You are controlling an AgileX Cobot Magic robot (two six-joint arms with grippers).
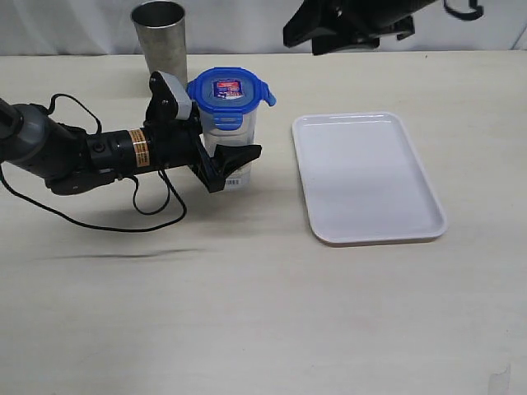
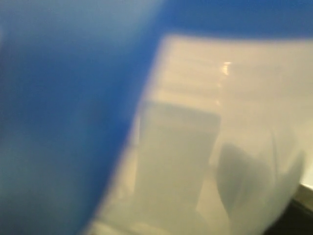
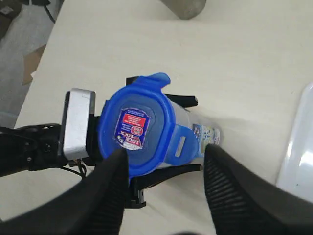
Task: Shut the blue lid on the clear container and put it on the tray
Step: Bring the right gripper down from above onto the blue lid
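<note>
The clear container (image 1: 233, 132) stands upright on the table, left of the tray (image 1: 366, 177). The blue lid (image 1: 228, 89) sits on top of it, with its flaps sticking outward. My left gripper (image 1: 233, 152) reaches in from the left and is shut on the container's lower body, one finger on each side. The left wrist view is a blur of the lid (image 2: 58, 122) and the container wall (image 2: 195, 161). My right gripper (image 3: 164, 156) hangs high above the lid (image 3: 139, 128), open, with nothing between its fingers (image 3: 110, 176).
A grey steel cup (image 1: 160, 37) stands just behind the container. The left arm's cable loops on the table (image 1: 148, 214) to the left. The tray's rim (image 3: 298, 147) shows at the edge of the right wrist view.
</note>
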